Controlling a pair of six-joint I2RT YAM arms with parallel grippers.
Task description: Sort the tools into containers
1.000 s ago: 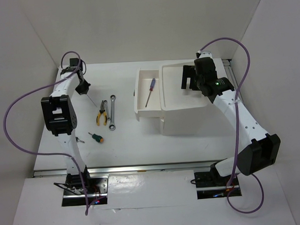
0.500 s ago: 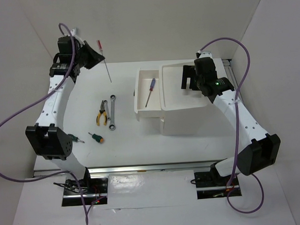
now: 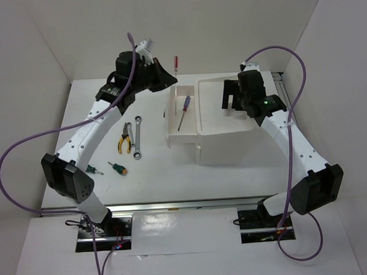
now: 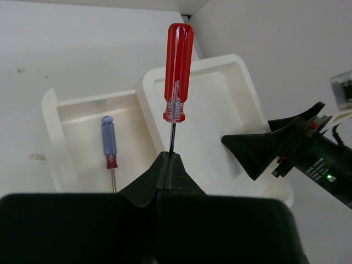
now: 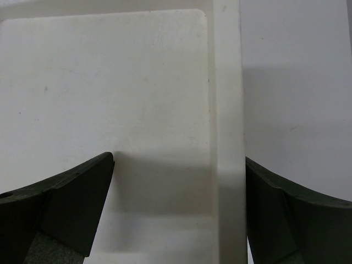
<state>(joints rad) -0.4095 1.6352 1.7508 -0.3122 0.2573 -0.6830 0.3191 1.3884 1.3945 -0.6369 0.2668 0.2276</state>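
My left gripper (image 3: 167,80) is shut on the thin shaft of a red-handled screwdriver (image 3: 175,62), held in the air with the handle up, just left of the open white drawer (image 3: 171,127). In the left wrist view the red screwdriver (image 4: 178,66) rises from the closed fingertips (image 4: 169,157). A blue-handled screwdriver (image 3: 184,110) lies in the drawer and shows in the left wrist view (image 4: 108,137). My right gripper (image 3: 231,97) is open and empty over the box's top tray (image 3: 228,125); its wrist view shows the tray rim (image 5: 226,110) between the fingers.
Yellow-and-black pliers (image 3: 124,138) and a silver wrench (image 3: 137,138) lie on the table left of the box. A green-handled screwdriver (image 3: 118,169) with an orange end lies nearer. A green-handled one (image 3: 94,171) is partly hidden by my left arm. Walls close in the back and sides.
My left arm has lifted the red screwdriver from the far left of the table and swung right with it to the drawer's left edge. The right arm has not moved.
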